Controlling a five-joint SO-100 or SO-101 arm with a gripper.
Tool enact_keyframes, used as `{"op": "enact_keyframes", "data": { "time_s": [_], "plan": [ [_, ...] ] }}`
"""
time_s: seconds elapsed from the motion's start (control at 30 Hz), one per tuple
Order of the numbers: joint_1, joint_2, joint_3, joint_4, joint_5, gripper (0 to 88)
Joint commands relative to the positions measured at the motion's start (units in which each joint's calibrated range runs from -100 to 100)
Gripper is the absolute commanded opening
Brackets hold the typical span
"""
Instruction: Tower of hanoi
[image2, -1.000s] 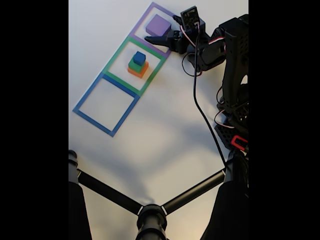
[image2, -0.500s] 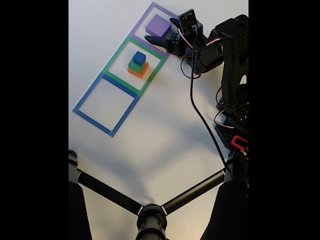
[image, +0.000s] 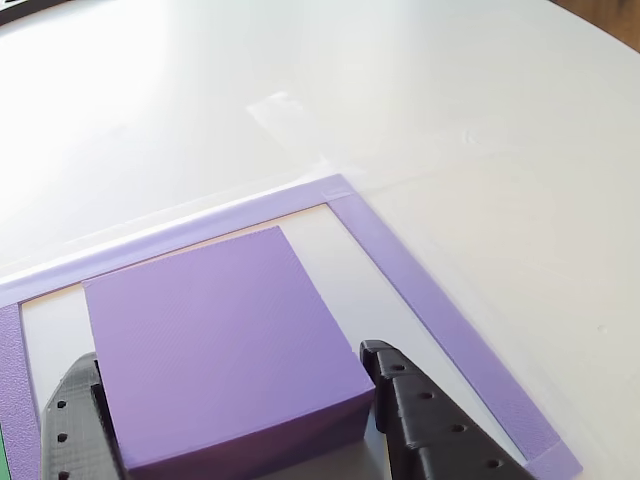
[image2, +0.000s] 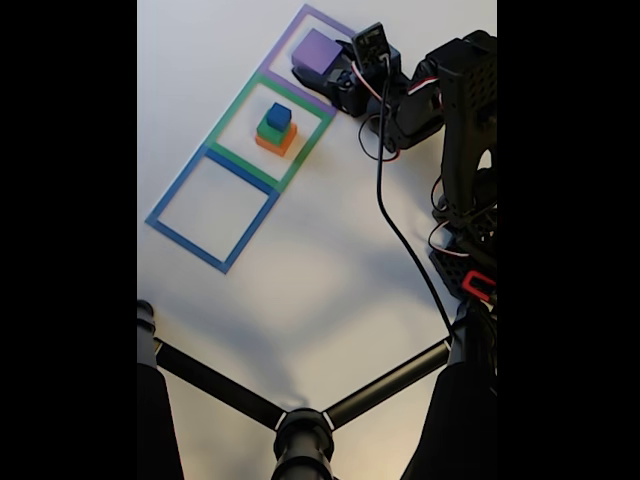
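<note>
- Two dark fingers of the end effector (image: 240, 425) flank the widest flat purple matte plastic block (image: 215, 345) in the other view; we see one finger (image: 425, 425) just beside its right side and another at its left, and cannot tell if they press it. The block lies on the white worktop (image: 450, 100) inside a purple tape outline (image: 420, 290).
- In the fixed view we find the end effector (image2: 325, 75) at that purple block (image2: 315, 50). The orange block (image2: 274, 143), green block (image2: 273, 130) and small blue cube (image2: 279, 116) stand stacked inside the green tape outline (image2: 228, 113); a blue tape outline (image2: 178, 186) adjoins it.
</note>
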Motion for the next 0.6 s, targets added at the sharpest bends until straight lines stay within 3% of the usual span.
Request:
{"op": "enact_keyframes", "data": {
  "time_s": [0.0,0.27,0.57],
  "plan": [
    [-1.14,-1.18,-1.43,-1.35,0.0,23.0],
    [-1.44,-1.18,-1.43,-1.35,0.0,16.5],
    [-2.05,-3.83,-1.16,1.24,0.0,15.3]
  ]
}}
